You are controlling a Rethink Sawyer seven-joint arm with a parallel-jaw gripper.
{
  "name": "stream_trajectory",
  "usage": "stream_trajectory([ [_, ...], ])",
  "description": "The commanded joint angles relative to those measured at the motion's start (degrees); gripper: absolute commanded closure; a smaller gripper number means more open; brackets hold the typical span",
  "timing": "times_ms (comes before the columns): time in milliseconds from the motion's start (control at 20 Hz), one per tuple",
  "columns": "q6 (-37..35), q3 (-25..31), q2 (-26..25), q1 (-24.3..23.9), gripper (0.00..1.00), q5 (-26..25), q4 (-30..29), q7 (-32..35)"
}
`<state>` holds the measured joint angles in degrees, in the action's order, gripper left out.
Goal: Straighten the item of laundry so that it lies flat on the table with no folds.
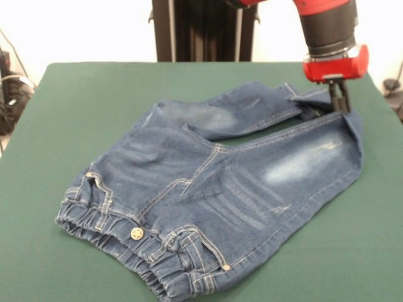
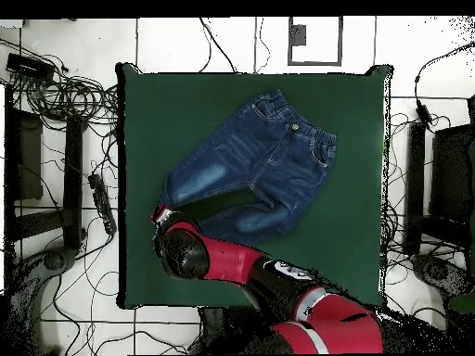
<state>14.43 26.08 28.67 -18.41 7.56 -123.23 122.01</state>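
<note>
The blue denim jeans (image 1: pixel 208 189) lie on the green table (image 1: pixel 75 100), waistband with the star button towards the front left, legs running to the far right. The two legs lie at an angle with a gap of green between them. The far leg's hem is folded over at the right end. My gripper (image 1: pixel 339 104) stands upright at that hem, fingers close together and raised above the table at the leg ends. In the overhead view the jeans (image 2: pixel 264 158) lie mid-table and the gripper (image 2: pixel 163 215) sits at the leg ends, mostly hidden under the arm.
The red and black arm (image 2: pixel 241 264) reaches over the table's near-base side in the overhead view. Cables and stands (image 2: pixel 56 83) surround the table on the floor. The black pedestal (image 1: pixel 204 28) stands behind the table's far edge.
</note>
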Motion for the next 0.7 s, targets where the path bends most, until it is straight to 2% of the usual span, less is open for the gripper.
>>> stream_trajectory([
  [50,2.02,3.13,-0.99,3.87,1.0,5.35,0.29,18.05],
  [350,2.47,3.21,-0.6,6.14,1.0,9.13,0.65,18.77],
  [700,3.53,3.7,-1.22,6.93,1.0,10.45,0.81,18.14],
])
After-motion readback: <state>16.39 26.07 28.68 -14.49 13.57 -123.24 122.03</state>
